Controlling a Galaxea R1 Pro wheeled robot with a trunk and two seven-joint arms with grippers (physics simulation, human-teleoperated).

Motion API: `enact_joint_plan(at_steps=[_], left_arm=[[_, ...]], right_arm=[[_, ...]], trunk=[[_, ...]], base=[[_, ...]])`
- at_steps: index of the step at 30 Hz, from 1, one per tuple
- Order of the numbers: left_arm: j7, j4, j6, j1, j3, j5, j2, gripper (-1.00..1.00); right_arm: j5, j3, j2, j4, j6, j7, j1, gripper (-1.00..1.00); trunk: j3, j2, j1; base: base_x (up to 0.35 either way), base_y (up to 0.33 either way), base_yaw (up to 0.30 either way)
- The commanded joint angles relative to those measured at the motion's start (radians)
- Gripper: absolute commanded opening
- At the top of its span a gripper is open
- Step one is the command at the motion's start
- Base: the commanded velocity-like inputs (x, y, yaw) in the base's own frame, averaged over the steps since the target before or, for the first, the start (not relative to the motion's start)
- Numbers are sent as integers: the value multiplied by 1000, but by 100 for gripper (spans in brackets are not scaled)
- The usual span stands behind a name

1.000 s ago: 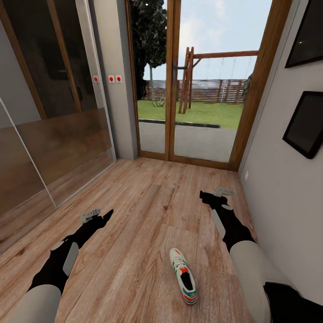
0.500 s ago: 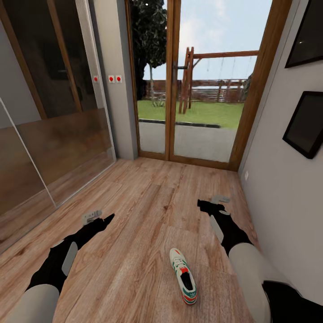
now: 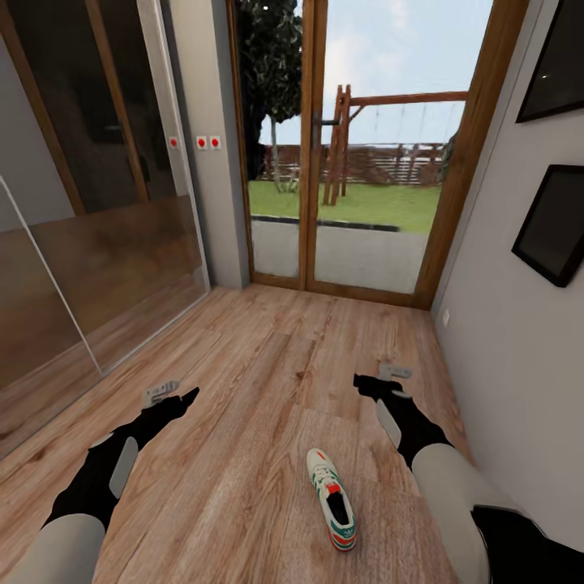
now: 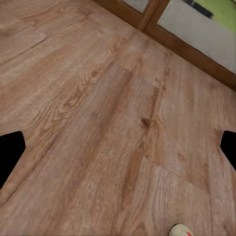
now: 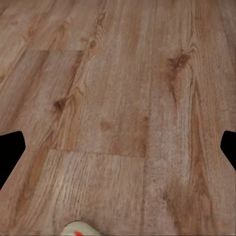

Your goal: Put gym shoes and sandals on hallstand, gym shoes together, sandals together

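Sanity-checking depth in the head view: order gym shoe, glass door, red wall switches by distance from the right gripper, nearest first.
From the right gripper:
1. Gym shoe, on the corridor floor, just back toward the robot and between the arms.
2. Glass door, ahead at the corridor's end.
3. Red wall switches, ahead on the left wall, across the corridor.

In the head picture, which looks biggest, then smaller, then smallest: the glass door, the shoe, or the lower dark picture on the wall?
1. Glass door, by far the largest.
2. Lower dark picture.
3. Shoe, smallest as it looks, even though it lies nearest the camera.
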Motion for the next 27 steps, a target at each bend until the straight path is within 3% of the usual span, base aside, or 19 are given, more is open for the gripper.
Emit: enact_joint_plan(at_steps=[1, 17, 20, 24, 27], left_arm=[[-3, -1, 10, -1, 2, 10, 0, 100], [-3, -2, 10, -1, -6, 12, -2, 100], [-3, -1, 10, -1, -54, 12, -2, 100], [-2, -1, 10, -1, -155, 12, -2, 100], [-1, -2, 10, -1, -192, 12, -3, 100]], right_arm=[[-4, -2, 1, 3, 5, -3, 0, 100], [-4, -2, 0, 27, 0, -4, 0, 100], [-4, -2, 0, 27, 0, -4, 0, 100], [-4, -2, 0, 27, 0, -5, 1, 100], [-4, -2, 0, 27, 0, -7, 0, 100]], trunk=[[-1, 0, 0], [-16, 0, 0], [-19, 0, 0], [-24, 0, 0], [-25, 0, 0]], base=[[0, 0, 87], [0, 0, 186], [0, 0, 214], [0, 0, 210], [0, 0, 115]])
